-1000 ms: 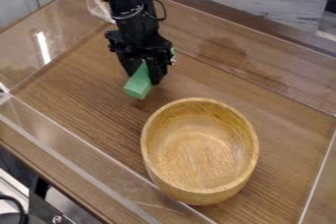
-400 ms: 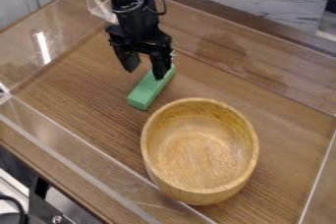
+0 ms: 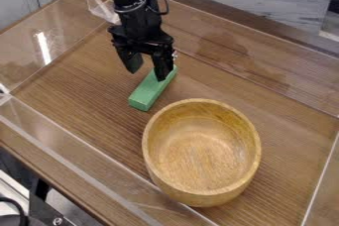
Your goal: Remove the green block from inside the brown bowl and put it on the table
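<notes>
The green block (image 3: 151, 91) lies flat on the table (image 3: 252, 66), just up and left of the brown bowl (image 3: 201, 151), close to its rim. The bowl's inside shows only bare wood grain. My gripper (image 3: 146, 63) hangs point-down right above the block's far end, jaws open and nothing between them. One black fingertip (image 3: 162, 72) overlaps the block's upper end in this view; I cannot tell whether it touches.
Low clear acrylic walls (image 3: 47, 32) run along the table's left and near edges. A pale marbled wall rises behind the table. The black arm comes in from the upper left.
A second ago the gripper was shut on the block, holding it tilted just above the table. The jaws have opened and the block now lies flat on the table.
</notes>
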Robot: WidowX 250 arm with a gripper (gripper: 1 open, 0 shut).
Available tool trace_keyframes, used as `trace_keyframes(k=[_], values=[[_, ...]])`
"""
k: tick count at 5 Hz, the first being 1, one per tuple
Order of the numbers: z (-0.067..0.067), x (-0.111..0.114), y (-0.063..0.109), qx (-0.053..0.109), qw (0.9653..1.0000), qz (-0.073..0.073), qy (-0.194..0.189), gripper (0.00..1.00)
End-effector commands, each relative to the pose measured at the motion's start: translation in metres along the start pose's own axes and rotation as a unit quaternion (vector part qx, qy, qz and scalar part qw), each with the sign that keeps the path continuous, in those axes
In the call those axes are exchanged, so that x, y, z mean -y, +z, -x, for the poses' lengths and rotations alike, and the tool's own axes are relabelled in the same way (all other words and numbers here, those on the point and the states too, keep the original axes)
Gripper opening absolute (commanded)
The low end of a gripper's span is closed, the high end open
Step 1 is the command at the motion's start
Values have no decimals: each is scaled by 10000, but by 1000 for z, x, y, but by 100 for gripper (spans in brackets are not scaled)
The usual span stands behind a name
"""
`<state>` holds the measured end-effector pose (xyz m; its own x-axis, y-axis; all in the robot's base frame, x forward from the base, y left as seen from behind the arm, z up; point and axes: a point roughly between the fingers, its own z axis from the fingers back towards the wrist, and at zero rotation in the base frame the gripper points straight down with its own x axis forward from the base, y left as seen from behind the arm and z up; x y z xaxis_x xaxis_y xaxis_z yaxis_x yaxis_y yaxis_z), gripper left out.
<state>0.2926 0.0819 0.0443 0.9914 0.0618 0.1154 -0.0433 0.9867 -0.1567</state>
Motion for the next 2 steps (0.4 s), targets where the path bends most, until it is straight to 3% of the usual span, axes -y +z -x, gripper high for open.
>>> trace_keyframes(k=[1,2], values=[[-2,2,15,252,9997,-72,20,100],[-1,-2,18,261,9996,-62,88,100]])
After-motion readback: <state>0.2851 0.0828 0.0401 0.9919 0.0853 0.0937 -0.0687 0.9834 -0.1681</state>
